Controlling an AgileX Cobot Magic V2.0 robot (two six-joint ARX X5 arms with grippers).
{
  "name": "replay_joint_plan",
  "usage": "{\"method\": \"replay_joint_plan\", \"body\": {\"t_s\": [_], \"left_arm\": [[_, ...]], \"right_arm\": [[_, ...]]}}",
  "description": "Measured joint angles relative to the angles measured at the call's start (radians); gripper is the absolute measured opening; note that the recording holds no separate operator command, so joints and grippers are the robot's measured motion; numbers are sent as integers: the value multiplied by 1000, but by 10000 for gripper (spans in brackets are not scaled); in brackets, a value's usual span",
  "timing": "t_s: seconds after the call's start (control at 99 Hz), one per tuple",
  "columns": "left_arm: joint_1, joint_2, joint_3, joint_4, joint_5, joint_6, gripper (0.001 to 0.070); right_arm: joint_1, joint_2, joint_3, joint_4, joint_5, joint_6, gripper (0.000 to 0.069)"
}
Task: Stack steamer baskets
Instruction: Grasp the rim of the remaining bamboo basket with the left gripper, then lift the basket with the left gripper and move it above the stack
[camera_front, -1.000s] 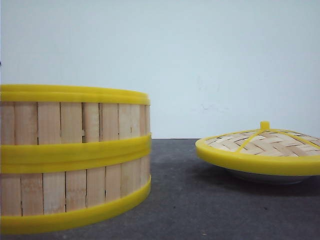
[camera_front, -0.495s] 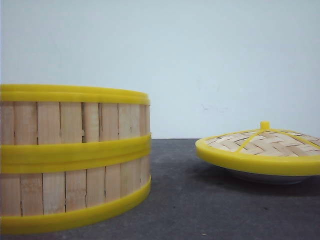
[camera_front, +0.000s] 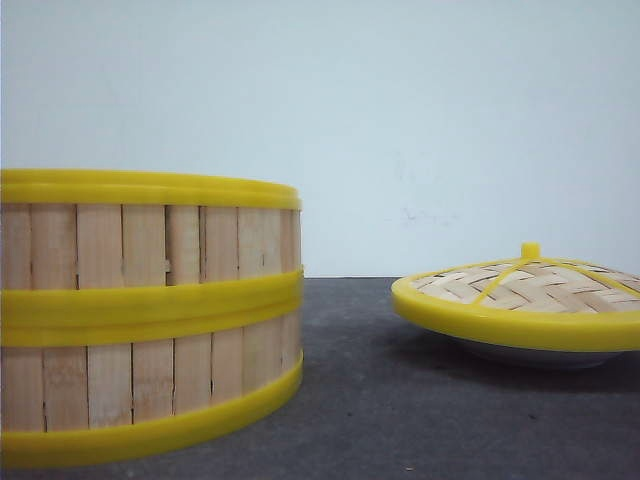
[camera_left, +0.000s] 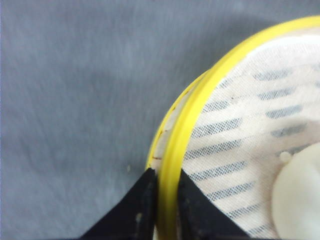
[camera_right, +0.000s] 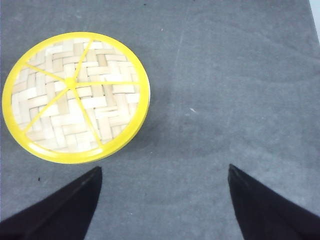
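My left gripper (camera_left: 165, 187) is clamped on the yellow rim (camera_left: 187, 130) of a steamer basket (camera_left: 260, 115), one finger outside the wall and one inside. Through that wrist camera I see a white perforated liner (camera_left: 235, 145) on the basket floor and a pale rounded item (camera_left: 300, 195) lying on it; what that item is I cannot tell. A second yellow edge (camera_left: 160, 135) shows just outside and under the gripped rim, the held basket's own lower rim; this basket stands by itself on the table.

In the front view, two baskets stand one on the other at the left of the grey table (camera_front: 420, 420): the upper basket (camera_front: 150, 235) rests on the lower basket (camera_front: 150, 385), their yellow rims meeting in a band across the middle. The stack is cut off by the frame edge, and neither arm shows in this view. The basket I am holding is neither of these two.

My right gripper (camera_right: 162, 200) hangs spread wide and empty above the table, near the woven bamboo lid (camera_right: 75, 97). That lid lies well apart from the stack, on a white plate (camera_front: 530, 355) whose edge shows beneath it.

Assessment: two tiers are stacked. A third basket is in my left gripper, not yet on the stack, so I judge the task partly complete. Remaining, as I judge: lift the gripped basket, set it on the stack of two, and let go.
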Motion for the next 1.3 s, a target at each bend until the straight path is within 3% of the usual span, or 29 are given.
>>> {"method": "replay_joint_plan", "body": {"t_s": [0.273, 0.505, 0.839, 1.091, 1.304], "left_arm": [[-1, 0, 231, -155, 13, 2, 28], [-9, -6, 402, -368, 154, 21, 28], [-109, -196, 407, -526, 166, 74, 28], [-225, -375, 407, -670, 167, 116, 28], [-291, -526, 311, -674, 166, 124, 28]], "right_arm": [[0, 0, 0, 0, 0, 0, 494], [0, 0, 0, 0, 0, 0, 494], [0, 0, 0, 4, 0, -1, 494], [1, 0, 0, 4, 0, -1, 494], [1, 0, 0, 4, 0, -4, 494]]}}
